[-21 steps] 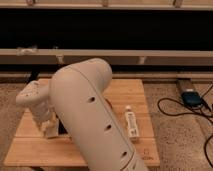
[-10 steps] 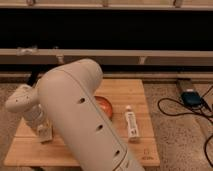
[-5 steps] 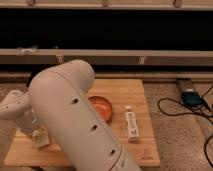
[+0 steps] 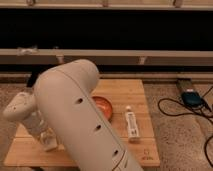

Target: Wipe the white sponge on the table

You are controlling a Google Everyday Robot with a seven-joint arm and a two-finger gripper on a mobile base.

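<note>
Off-white and soft, the white sponge sits low on the left front part of the table, close to the near edge and touching the pale boards. The gripper stands right above it, pointing down, its jaws drawn together. As far as the view allows, they pinch the sponge's top, so the block hangs under the tool rather than off to one side.

That settles the relation that matters: with the sponge directly beneath the fingertips and against the wood, I judge the next stroke to be a sideways drag, not a reach. Which way the sponge's long axis runs cannot be told (the wrist and the pale block blur into each other).

The arm fills the foreground, sweeping from the lower middle up and over to the left, and it hides much of the table's centre.

To the right of the gripper, well apart, an orange bowl peeks out from behind the arm. Farther right, a white bottle lies flat, lengthwise front to back. A stroke rightward would head toward the bowl, so the bare boards on the left look like the safer run.
</note>
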